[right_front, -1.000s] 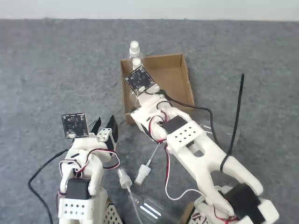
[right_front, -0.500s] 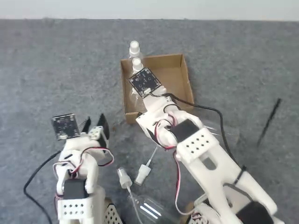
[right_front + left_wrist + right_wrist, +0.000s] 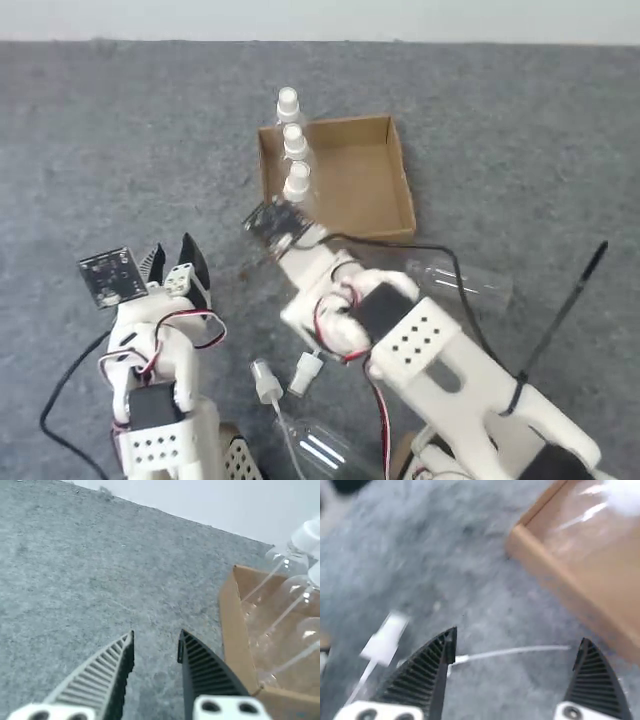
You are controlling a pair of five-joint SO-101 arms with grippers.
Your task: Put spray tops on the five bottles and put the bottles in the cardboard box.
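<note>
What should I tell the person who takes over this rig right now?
Left gripper: open, empty, above the table left of the box.
Right gripper: open, empty, above the tube of a loose spray top near the box's front.
Done: three capped bottles stand along the box's left wall; whether the farthest is inside, I cannot tell.
To do: right bottle and near bottle lie on the table, a second top at the near one's neck. Cap them, box them.
</note>
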